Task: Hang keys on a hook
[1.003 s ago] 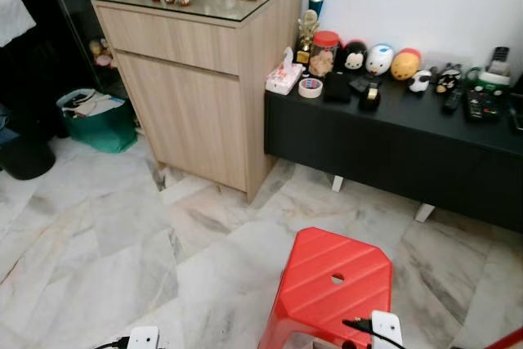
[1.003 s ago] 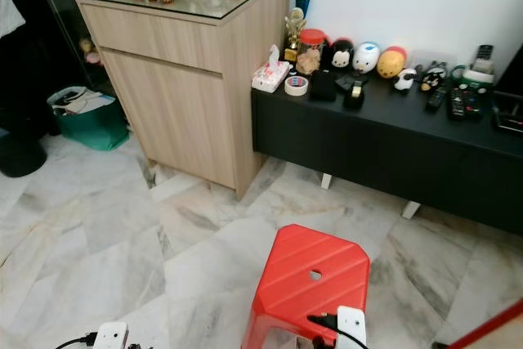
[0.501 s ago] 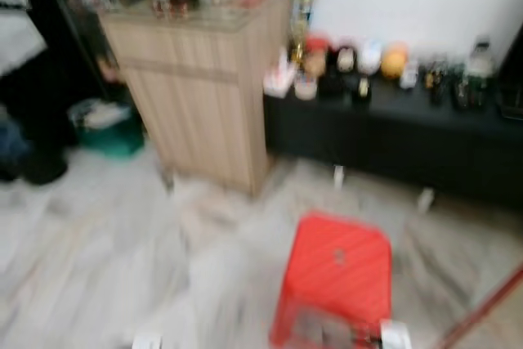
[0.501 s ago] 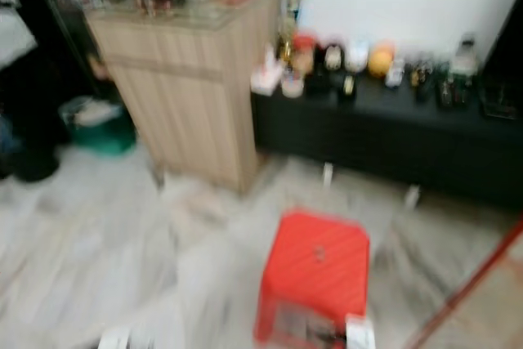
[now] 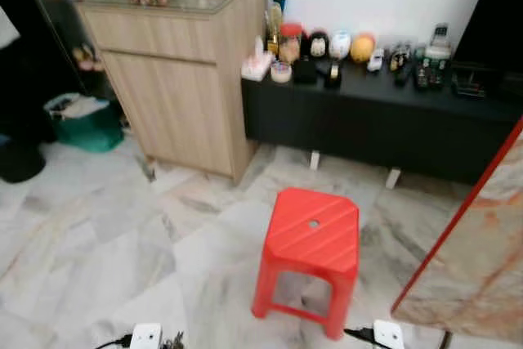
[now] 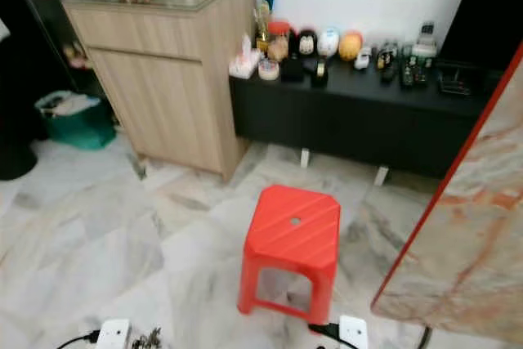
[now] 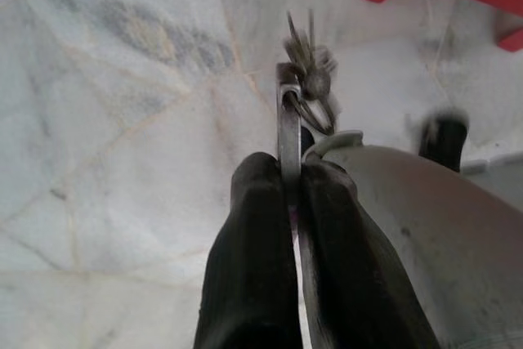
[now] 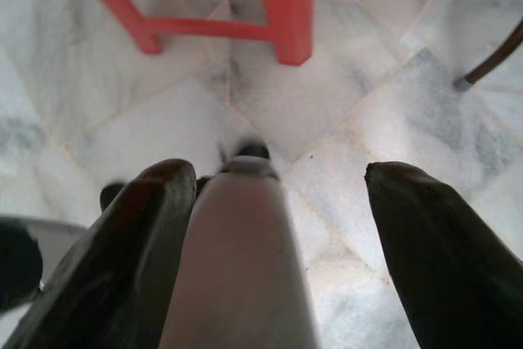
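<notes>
Keys [image 7: 308, 79], slightly blurred, pinched by left gripper [image 7: 286, 194].

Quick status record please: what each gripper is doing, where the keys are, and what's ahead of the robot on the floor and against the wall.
left gripper: shut on the keys, low over the marble floor
right gripper: open, empty, hanging near the floor
ahead, centre: red stool standing on the floor
ahead, far left: wooden cabinet with a glass top
against wall: black low console lined with small figurines and remotes
right edge: marble-patterned tabletop with red edge
hook: none made out in these views
</notes>
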Controlling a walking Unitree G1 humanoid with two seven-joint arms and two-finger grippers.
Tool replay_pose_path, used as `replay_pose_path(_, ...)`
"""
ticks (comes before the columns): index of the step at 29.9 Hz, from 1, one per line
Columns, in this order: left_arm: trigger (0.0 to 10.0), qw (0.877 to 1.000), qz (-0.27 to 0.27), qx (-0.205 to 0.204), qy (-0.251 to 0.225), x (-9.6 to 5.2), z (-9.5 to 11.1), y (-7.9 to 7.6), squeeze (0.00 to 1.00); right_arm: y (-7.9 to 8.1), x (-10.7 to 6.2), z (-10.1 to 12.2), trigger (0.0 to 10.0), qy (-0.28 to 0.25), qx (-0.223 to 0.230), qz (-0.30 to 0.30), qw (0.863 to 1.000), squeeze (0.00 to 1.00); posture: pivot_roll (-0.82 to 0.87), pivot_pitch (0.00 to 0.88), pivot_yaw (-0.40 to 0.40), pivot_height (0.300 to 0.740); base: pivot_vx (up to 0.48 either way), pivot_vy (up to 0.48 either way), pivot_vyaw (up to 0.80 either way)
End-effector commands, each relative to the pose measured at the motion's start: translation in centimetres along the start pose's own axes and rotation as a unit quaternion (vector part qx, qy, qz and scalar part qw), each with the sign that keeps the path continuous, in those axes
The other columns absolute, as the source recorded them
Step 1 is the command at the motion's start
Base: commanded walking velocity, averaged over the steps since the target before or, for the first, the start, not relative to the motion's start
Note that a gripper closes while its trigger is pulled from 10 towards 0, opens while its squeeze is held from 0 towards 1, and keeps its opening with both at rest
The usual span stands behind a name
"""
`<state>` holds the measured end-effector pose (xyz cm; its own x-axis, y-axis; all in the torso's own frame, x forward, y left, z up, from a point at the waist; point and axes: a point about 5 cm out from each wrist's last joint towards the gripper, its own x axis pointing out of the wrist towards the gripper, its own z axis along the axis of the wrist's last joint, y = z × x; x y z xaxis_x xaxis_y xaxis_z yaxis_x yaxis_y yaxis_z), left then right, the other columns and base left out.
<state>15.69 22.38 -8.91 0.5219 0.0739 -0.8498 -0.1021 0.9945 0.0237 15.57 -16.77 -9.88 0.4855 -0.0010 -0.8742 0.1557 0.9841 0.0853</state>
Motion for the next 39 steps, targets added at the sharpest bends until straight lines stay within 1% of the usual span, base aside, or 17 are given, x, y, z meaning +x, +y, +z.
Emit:
replay_pose_path(1, 10.0, 1.0, -0.001, 0.004, 0.006, 0.0, -0.2, -0.1, 0.0, -0.2, 0.1, 0.9, 10.0, -0.011, -0.002, -0.004, 1.0, 0.0, 0.03, 0.009, -0.009, 0.723, -0.259, 0.0, 0.0)
replay_pose_path(4, 10.0, 1.0, -0.002, 0.004, 0.006, 0.0, -0.2, -0.1, 0.0, -0.2, 0.1, 1.2, 10.0, -0.014, -0.002, -0.003, 1.0, 0.0, 0.03, 0.009, -0.009, 0.723, -0.261, 0.0, 0.0)
replay_pose_path(6, 10.0, 1.0, -0.003, 0.004, 0.006, 0.0, -0.2, -0.1, 0.0, -0.8, 0.0, 1.2, 10.0, -0.016, -0.002, -0.006, 1.0, 0.0, 0.03, 0.009, -0.009, 0.723, -0.264, 0.0, 0.0)
replay_pose_path(7, 10.0, 1.0, -0.003, 0.004, 0.006, 0.0, -0.2, -0.1, 0.0, -0.8, 0.0, 1.2, 10.0, -0.016, -0.002, -0.006, 1.0, 0.0, 0.03, 0.009, -0.009, 0.723, -0.262, 0.0, 0.0)
replay_pose_path(9, 10.0, 1.0, -0.003, 0.004, 0.006, 0.0, -0.2, -0.1, 0.0, -1.4, 0.0, 1.1, 10.0, -0.016, -0.001, -0.009, 1.0, 0.0, 0.03, 0.009, -0.009, 0.723, -0.262, 0.0, 0.0)
replay_pose_path(14, 10.0, 1.0, -0.003, 0.005, 0.006, 0.0, -0.2, -0.1, 0.0, -2.0, -0.1, 1.1, 10.0, -0.017, 0.0, -0.012, 1.0, 0.0, 0.03, 0.009, -0.009, 0.723, -0.262, 0.0, 0.0)
replay_pose_path(18, 10.0, 1.0, -0.003, 0.005, 0.006, 0.0, -0.2, -0.1, 0.0, -2.1, -0.1, 1.2, 10.0, -0.017, 0.0, -0.012, 1.0, 0.0, 0.03, 0.009, -0.009, 0.723, -0.263, 0.0, 0.0)
replay_pose_path(20, 10.0, 1.0, -0.003, 0.004, 0.006, 0.0, -0.2, -0.1, 0.0, -2.2, -0.1, 1.7, 10.0, -0.02, 0.0, -0.012, 1.0, 0.0, 0.03, 0.009, -0.009, 0.723, -0.262, 0.0, 0.0)
replay_pose_path(25, 10.0, 1.0, -0.003, 0.005, 0.006, 0.0, -0.2, -0.1, 0.0, -0.9, 0.2, 3.0, 10.0, -0.027, -0.001, -0.007, 1.0, 0.0, 0.03, 0.009, -0.009, 0.723, -0.263, 0.0, 0.0)
replay_pose_path(29, 10.0, 1.0, -0.004, 0.007, 0.004, 0.0, -0.2, -0.1, 0.0, 0.9, 0.4, 3.4, 10.0, -0.03, -0.002, 0.001, 1.0, 0.0, 0.03, 0.011, -0.01, 0.723, -0.262, 0.0, 0.0)
replay_pose_path(35, 10.0, 1.0, -0.003, 0.011, 0.003, 0.0, -0.2, -0.1, 0.0, 1.7, 0.4, 3.5, 10.0, -0.03, -0.001, 0.004, 1.0, 0.0, 0.03, 0.007, -0.01, 0.723, -0.041, 0.0, 0.0)
replay_pose_path(39, 10.0, 1.0, -0.006, 0.023, 0.001, 0.0, -0.1, -0.1, 0.0, 2.0, 0.5, 3.5, 10.0, -0.03, 0.0, 0.005, 1.0, 0.0, 0.03, 0.005, -0.009, 0.723, 0.0, 0.0, 0.0)
